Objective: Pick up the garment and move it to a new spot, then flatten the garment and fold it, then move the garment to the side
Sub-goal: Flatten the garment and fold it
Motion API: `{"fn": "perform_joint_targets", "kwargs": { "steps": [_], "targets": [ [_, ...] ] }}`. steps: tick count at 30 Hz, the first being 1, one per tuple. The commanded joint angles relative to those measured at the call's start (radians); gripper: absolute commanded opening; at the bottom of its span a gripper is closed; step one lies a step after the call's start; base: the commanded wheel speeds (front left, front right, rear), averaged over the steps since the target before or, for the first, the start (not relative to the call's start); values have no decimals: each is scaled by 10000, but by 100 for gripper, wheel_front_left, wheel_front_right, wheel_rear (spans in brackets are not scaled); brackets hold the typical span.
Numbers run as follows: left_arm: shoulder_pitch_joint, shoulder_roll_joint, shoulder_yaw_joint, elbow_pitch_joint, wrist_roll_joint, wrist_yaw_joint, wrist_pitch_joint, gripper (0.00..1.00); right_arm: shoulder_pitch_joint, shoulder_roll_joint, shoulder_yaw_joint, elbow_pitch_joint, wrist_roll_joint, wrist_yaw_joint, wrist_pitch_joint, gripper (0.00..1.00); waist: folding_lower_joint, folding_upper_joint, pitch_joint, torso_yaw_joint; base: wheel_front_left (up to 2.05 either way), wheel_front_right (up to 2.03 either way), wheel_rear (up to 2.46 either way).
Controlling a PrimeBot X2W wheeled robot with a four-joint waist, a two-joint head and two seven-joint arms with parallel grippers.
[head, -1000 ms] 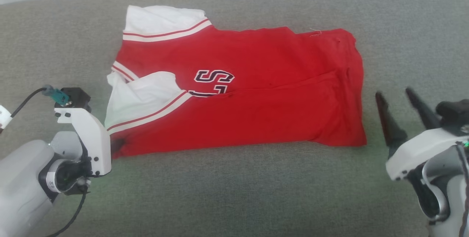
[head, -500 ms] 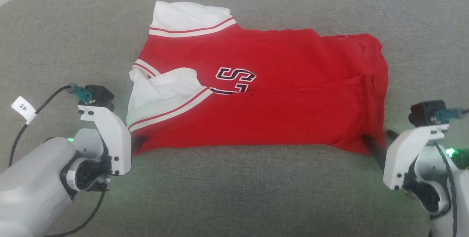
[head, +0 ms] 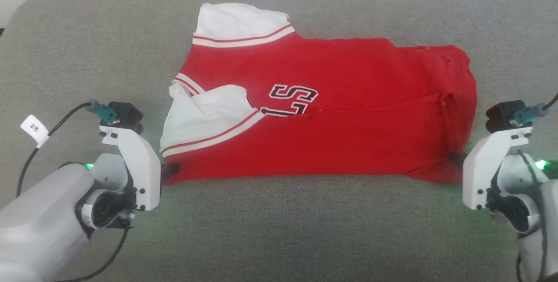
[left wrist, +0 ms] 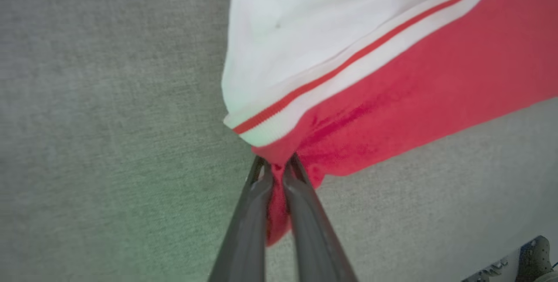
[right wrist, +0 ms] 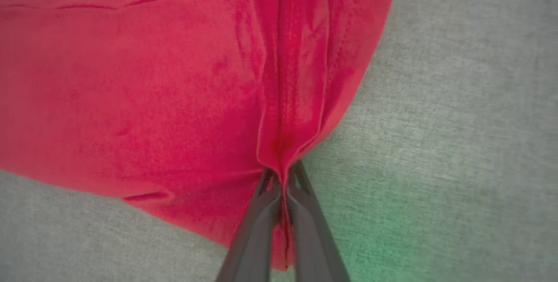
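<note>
Across the grey cushion [head: 279, 229] we see the red jersey T-shirt [head: 348, 142] lying folded lengthwise, white sleeves with striped trim at its left end, black lettering half covered. Our left gripper [left wrist: 277, 171] pinches its near left corner; our right gripper [right wrist: 283, 177] pinches the near right.

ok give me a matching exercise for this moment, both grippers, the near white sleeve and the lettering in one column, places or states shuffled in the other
Things:
1. left gripper
2. right gripper
3. near white sleeve
4. black lettering

Places or states:
A. partly hidden under a red fold, in the middle of the garment
B. shut on the all-red near corner
C. folded in over the red front
D. shut on the near corner just below the striped trim

Pairs: 1-D, 2-B, 3-C, 4-A
</note>
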Motion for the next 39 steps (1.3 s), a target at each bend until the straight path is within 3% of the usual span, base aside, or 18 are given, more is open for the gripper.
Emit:
{"fn": "perform_joint_targets", "kwargs": {
  "steps": [1,15,21,26,27,28,29,30,31,39],
  "targets": [
    [74,162,-8,-22,116,53,69,0,21,-163,-13,40,-3,-24,135,0,0,-1,-58,25,0,0,0],
    [834,1402,-26,-2399,-145,1255,498,0,1204,-1414,377,-2069,1155,-23,2040,0,0,-1,-356,142,0,0,0],
    [1656,1809,-202,-3677,-367,2080,511,0,2145,-1571,201,-2899,1597,-21,2811,0,0,-1,-335,160,0,0,0],
    [1947,1758,-324,-3807,-401,2282,472,4,2303,-1403,57,-2912,1519,-21,2633,0,0,-1,-290,123,0,0,0],
    [1965,1720,-311,-3746,-413,2293,425,22,2258,-1356,32,-2853,1460,-21,2535,8,0,-1,-280,111,0,0,0],
    [1970,1692,-293,-3681,-423,2313,401,33,2203,-1323,58,-2823,1408,-21,2426,31,0,-1,-276,102,0,0,0],
    [1962,1675,-280,-3644,-424,2304,381,47,2148,-1294,85,-2790,1356,-21,2325,87,0,-1,-277,86,0,0,0],
    [1917,1678,-247,-3628,-410,2262,352,80,2119,-1275,122,-2749,1339,-21,2267,100,0,-1,-289,63,0,0,0],
    [1863,1702,-195,-3616,-416,2275,341,100,2091,-1254,141,-2732,1347,-21,2214,100,0,-1,-308,39,0,0,0],
    [1275,2364,-61,-4333,-9,2569,677,100,1807,-1164,51,-2949,1412,-18,1761,100,0,-1,-450,-212,0,0,0]
  ]
}}
